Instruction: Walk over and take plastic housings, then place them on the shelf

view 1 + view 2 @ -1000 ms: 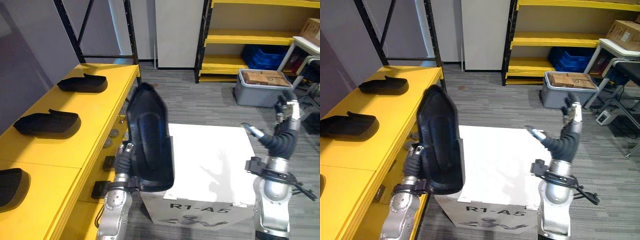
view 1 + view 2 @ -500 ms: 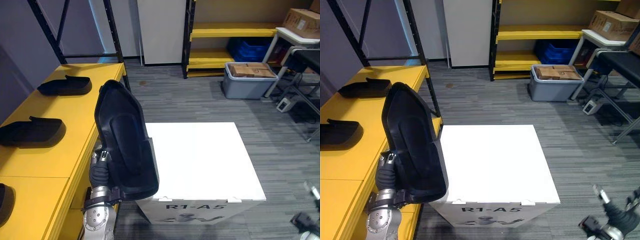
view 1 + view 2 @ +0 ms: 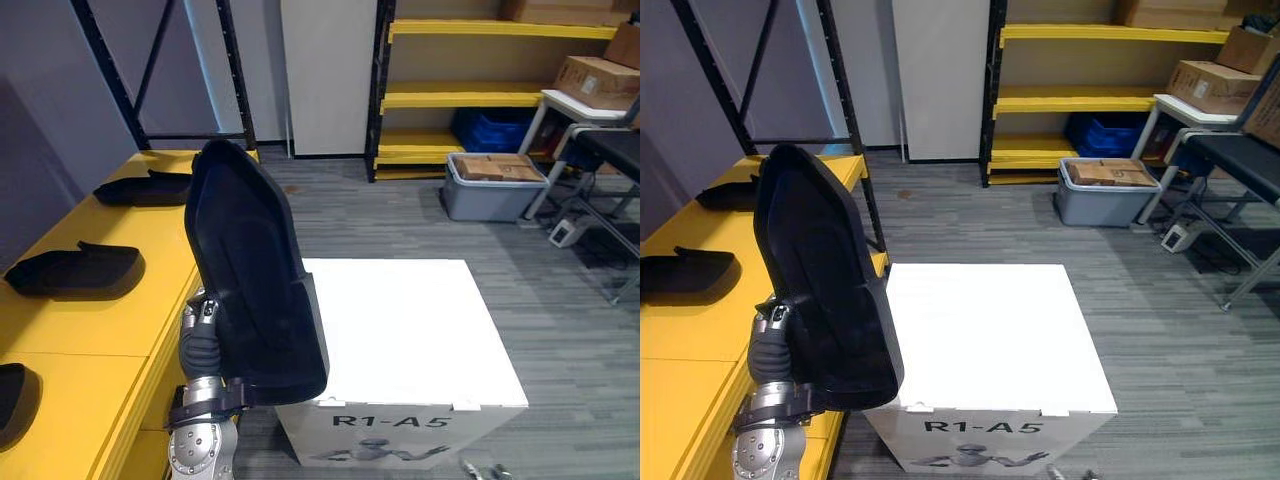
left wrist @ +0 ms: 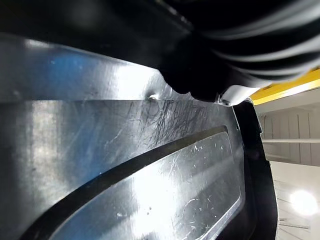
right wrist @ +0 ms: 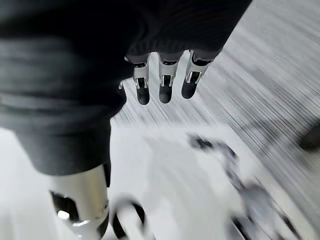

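Left hand carries a black housing upright beside the yellow shelf.

The left hand [image 3: 202,335] sits at the left side edge of the housing [image 3: 250,280], partly hidden by it, so I cannot tell how it grips. The housing stands tall with its hollow side facing the camera, above the shelf [image 3: 150,300] edge and the near corner of a white box [image 3: 400,320]. Three more housings [image 3: 75,272] lie flat on the shelf, well apart. In its wrist view the right hand [image 5: 164,85] has its fingers close together, slightly curled.
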### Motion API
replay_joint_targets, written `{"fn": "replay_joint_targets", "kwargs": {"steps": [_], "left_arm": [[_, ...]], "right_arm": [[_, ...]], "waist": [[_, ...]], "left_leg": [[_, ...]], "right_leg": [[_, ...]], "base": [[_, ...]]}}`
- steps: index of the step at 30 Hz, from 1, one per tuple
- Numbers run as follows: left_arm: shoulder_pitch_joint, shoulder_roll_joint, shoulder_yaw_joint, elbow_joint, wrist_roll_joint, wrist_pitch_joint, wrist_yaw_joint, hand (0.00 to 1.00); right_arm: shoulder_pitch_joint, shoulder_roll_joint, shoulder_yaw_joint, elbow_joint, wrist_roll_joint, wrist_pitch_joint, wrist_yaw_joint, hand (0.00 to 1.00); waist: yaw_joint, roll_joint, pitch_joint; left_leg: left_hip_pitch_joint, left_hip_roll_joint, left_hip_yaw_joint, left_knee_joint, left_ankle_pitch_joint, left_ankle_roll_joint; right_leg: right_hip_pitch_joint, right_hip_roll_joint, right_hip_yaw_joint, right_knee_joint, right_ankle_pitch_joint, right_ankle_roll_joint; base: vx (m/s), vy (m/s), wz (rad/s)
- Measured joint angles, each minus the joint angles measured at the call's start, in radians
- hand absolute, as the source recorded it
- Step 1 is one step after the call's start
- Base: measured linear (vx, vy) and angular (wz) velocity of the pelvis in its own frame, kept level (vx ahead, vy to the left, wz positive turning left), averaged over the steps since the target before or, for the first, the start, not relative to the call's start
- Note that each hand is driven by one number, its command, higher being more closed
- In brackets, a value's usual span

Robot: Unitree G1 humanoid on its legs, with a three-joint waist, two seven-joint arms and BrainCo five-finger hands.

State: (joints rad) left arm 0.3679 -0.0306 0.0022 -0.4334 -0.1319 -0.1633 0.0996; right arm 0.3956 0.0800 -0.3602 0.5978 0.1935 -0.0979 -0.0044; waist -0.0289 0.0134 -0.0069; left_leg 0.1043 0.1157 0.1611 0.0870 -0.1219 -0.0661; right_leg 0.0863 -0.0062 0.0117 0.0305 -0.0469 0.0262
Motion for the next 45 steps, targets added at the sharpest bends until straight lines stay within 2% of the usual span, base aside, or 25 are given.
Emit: {"fn": "replay_joint_targets", "kwargs": {"steps": [9,12,15,17,18,19,21,22,23,24,25,26,27,29,32,33,34,35,37,38,40,42,43,44,45], "left_arm": [[-0.004,-0.001,-0.033,0.004,0.0,0.0,-0.009,1.0],[-0.021,0.002,-0.038,0.003,0.0,0.001,-0.007,1.0],[-0.04,0.001,-0.042,-0.004,-0.003,0.001,0.003,1.0],[-0.042,0.001,-0.052,-0.027,-0.005,0.001,0.004,1.0],[-0.051,-0.005,-0.067,-0.03,-0.006,0.0,0.005,1.0],[-0.055,-0.01,-0.074,-0.03,-0.007,0.0,0.004,1.0],[-0.063,-0.017,-0.112,-0.028,-0.022,0.0,0.003,1.0],[-0.077,-0.018,-0.139,-0.025,-0.026,-0.002,0.002,1.0],[-0.123,-0.002,-0.176,-0.002,-0.042,-0.014,-0.003,1.0],[-0.14,0.001,-0.185,0.018,-0.043,-0.019,-0.004,1.0],[-0.168,0.006,-0.185,0.06,-0.044,-0.02,-0.004,1.0],[-0.177,0.003,-0.186,0.073,-0.044,-0.02,-0.003,1.0],[-0.19,0.003,-0.185,0.101,-0.044,-0.021,-0.002,1.0],[-0.196,0.016,-0.188,0.136,-0.044,-0.018,-0.004,1.0],[-0.203,0.024,-0.191,0.151,-0.043,-0.011,-0.017,1.0],[-0.204,0.036,-0.204,0.152,-0.043,-0.01,-0.023,1.0],[-0.204,0.047,-0.229,0.153,-0.042,-0.01,-0.025,1.0],[-0.205,0.05,-0.242,0.154,-0.042,-0.01,-0.026,1.0],[-0.212,0.053,-0.272,0.171,-0.042,-0.01,-0.024,1.0],[-0.214,0.053,-0.273,0.171,-0.042,-0.01,-0.023,1.0],[-0.223,0.052,-0.274,0.171,-0.039,-0.01,-0.015,1.0],[-0.228,0.051,-0.279,0.171,-0.033,-0.011,-0.01,1.0],[-0.228,0.05,-0.281,0.171,-0.029,-0.011,-0.008,1.0],[-0.226,0.045,-0.28,0.174,-0.021,-0.012,-0.004,1.0],[-0.215,0.039,-0.282,0.174,-0.018,-0.011,0.0,1.0]], "right_arm": [[-0.098,-0.042,0.123,0.185,-0.07,0.017,0.035,0.0],[-0.128,-0.046,0.146,0.209,-0.086,0.022,0.032,0.0],[-0.155,-0.057,0.146,0.215,-0.085,0.025,0.022,0.0],[-0.167,-0.071,0.151,0.223,-0.087,0.035,0.011,0.0],[-0.173,-0.091,0.168,0.23,-0.087,0.036,0.006,0.0],[-0.177,-0.096,0.169,0.232,-0.09,0.037,0.005,0.0],[-0.175,-0.107,0.167,0.232,-0.091,0.038,-0.003,0.0],[-0.175,-0.118,0.166,0.229,-0.092,0.038,-0.006,0.0],[-0.196,-0.119,0.166,0.249,-0.092,0.039,-0.012,0.0],[-0.198,-0.115,0.162,0.267,-0.092,0.039,-0.012,0.0],[-0.208,-0.099,0.164,0.293,-0.09,0.039,-0.015,0.0],[-0.21,-0.102,0.162,0.29,-0.09,0.038,-0.014,0.0],[-0.236,-0.103,0.149,0.304,-0.086,0.042,-0.014,0.0],[-0.251,-0.1,0.155,0.325,-0.086,0.042,-0.012,0.0],[-0.257,-0.102,0.149,0.334,-0.092,0.043,-0.013,0.0],[-0.257,-0.104,0.14,0.332,-0.095,0.043,-0.013,0.0],[-0.252,-0.108,0.13,0.318,-0.098,0.043,-0.013,0.0],[-0.25,-0.109,0.124,0.309,-0.098,0.042,-0.013,0.0],[-0.232,-0.103,0.124,0.269,-0.098,0.042,-0.012,0.0],[-0.228,-0.1,0.125,0.265,-0.097,0.042,-0.012,0.0],[-0.187,-0.088,0.125,0.201,-0.081,0.041,-0.016,0.0],[-0.148,-0.083,0.129,0.159,-0.081,0.04,-0.018,0.0],[-0.134,-0.08,0.132,0.154,-0.08,0.039,-0.018,0.0],[-0.12,-0.074,0.132,0.157,-0.074,0.04,-0.017,0.0],[-0.114,-0.084,0.129,0.157,-0.07,0.041,-0.017,0.0]], "waist": [[0.045,-0.048,0.002],[0.067,-0.069,0.042],[0.079,-0.069,0.092],[0.07,-0.067,0.109],[0.076,-0.056,0.113],[0.076,-0.05,0.117],[0.067,-0.037,0.111],[0.068,-0.013,0.105],[0.042,-0.023,0.101],[0.028,-0.035,0.094],[0.014,-0.068,0.084],[0.018,-0.046,0.087],[0.015,-0.03,0.094],[0.021,-0.026,0.093],[0.019,-0.032,0.102],[0.012,-0.031,0.104],[0.005,-0.027,0.107],[-0.003,-0.023,0.111],[-0.015,-0.026,0.12],[-0.014,-0.035,0.123],[-0.016,-0.043,0.125],[-0.02,-0.056,0.118],[-0.018,-0.065,0.114],[-0.001,-0.076,0.109],[0.0,-0.058,0.097]], "left_leg": [[-0.016,-0.045,-0.139,-0.012,0.03,0.008],[-0.063,-0.07,-0.229,0.014,0.052,0.003],[-0.151,-0.1,-0.288,0.049,0.078,-0.014],[-0.229,-0.039,-0.113,0.113,0.047,0.003],[-0.291,0.025,0.03,0.231,0.016,0.012],[-0.304,0.052,0.083,0.289,0.002,0.024],[-0.297,0.139,0.203,0.429,-0.015,0.087],[-0.289,0.149,0.234,0.428,-0.018,0.087],[-0.289,0.077,0.233,0.341,-0.031,0.097],[-0.273,0.034,0.22,0.257,-0.023,0.074],[-0.244,0.007,0.298,0.211,-0.027,0.081],[-0.24,0.026,0.296,0.243,-0.019,0.092],[-0.247,0.014,0.267,0.244,-0.026,0.067],[-0.264,-0.007,0.254,0.256,-0.038,0.086],[-0.281,-0.037,0.235,0.266,-0.059,0.106],[-0.28,-0.055,0.214,0.264,-0.066,0.112],[-0.27,-0.074,0.182,0.252,-0.071,0.117],[-0.263,-0.081,0.163,0.242,-0.069,0.122],[-0.23,-0.098,0.08,0.205,-0.054,0.127],[-0.216,-0.106,0.064,0.191,-0.048,0.128],[-0.194,-0.131,-0.027,0.185,-0.046,0.127],[-0.196,-0.16,-0.097,0.205,-0.054,0.116],[-0.201,-0.172,-0.12,0.224,-0.065,0.111],[-0.207,-0.184,-0.146,0.264,-0.098,0.109],[-0.225,-0.137,-0.127,0.298,-0.122,0.094]], "right_leg": [[0.021,-0.045,-0.129,0.057,-0.055,0.008],[0.025,-0.069,-0.226,0.087,-0.078,0.008],[0.005,-0.105,-0.348,0.132,-0.101,0.005],[-0.022,-0.126,-0.439,0.159,-0.104,0.001],[-0.033,-0.144,-0.486,0.174,-0.104,0.001],[-0.031,-0.155,-0.507,0.183,-0.104,0.001],[-0.013,-0.188,-0.58,0.22,-0.106,0.004],[-0.01,-0.195,-0.605,0.253,-0.12,0.023],[-0.014,-0.228,-0.609,0.263,-0.153,0.032],[-0.015,-0.247,-0.626,0.248,-0.151,0.035],[-0.006,-0.283,-0.656,0.194,-0.125,0.045],[-0.004,-0.274,-0.662,0.191,-0.122,0.049],[0.003,-0.274,-0.659,0.18,-0.093,0.064],[0.021,-0.273,-0.67,0.132,-0.042,0.089],[0.016,-0.31,-0.682,0.173,-0.033,0.082],[0.007,-0.334,-0.668,0.227,-0.033,0.078],[-0.033,-0.357,-0.58,0.327,-0.044,0.01],[-0.065,-0.355,-0.503,0.385,-0.052,-0.036],[-0.132,-0.213,-0.129,0.461,-0.176,-0.002],[-0.149,-0.181,-0.067,0.478,-0.195,0.005],[-0.217,-0.061,0.1,0.52,-0.224,0.012],[-0.239,-0.034,0.147,0.479,-0.217,0.016],[-0.236,-0.041,0.145,0.439,-0.206,0.014],[-0.224,-0.058,0.127,0.407,-0.191,0.037],[-0.198,-0.049,0.078,0.37,-0.19,0.032]], "base": [[-0.01,0.002,0.46],[-0.09,-0.055,0.98],[-0.18,-0.018,1.28],[-0.17,0.032,1.38],[-0.06,0.085,0.96],[-0.07,0.174,1.12],[-0.01,0.219,0.96],[-0.01,0.303,1.34],[-0.02,0.314,1.45],[-0.06,0.297,1.73],[-0.04,0.196,1.09],[-0.01,0.199,0.93],[0.03,0.183,0.49],[0.02,0.189,0.34],[0.04,0.171,0.26],[0.03,0.176,0.51],[0.03,0.178,0.62],[0.06,0.145,0.83],[0.07,0.031,0.99],[0.08,-0.077,1.01],[0.09,-0.128,1.17],[0.09,-0.155,1.32],[0.12,-0.2,1.32],[0.17,-0.217,1.1],[0.18,-0.217,0.96]]}}
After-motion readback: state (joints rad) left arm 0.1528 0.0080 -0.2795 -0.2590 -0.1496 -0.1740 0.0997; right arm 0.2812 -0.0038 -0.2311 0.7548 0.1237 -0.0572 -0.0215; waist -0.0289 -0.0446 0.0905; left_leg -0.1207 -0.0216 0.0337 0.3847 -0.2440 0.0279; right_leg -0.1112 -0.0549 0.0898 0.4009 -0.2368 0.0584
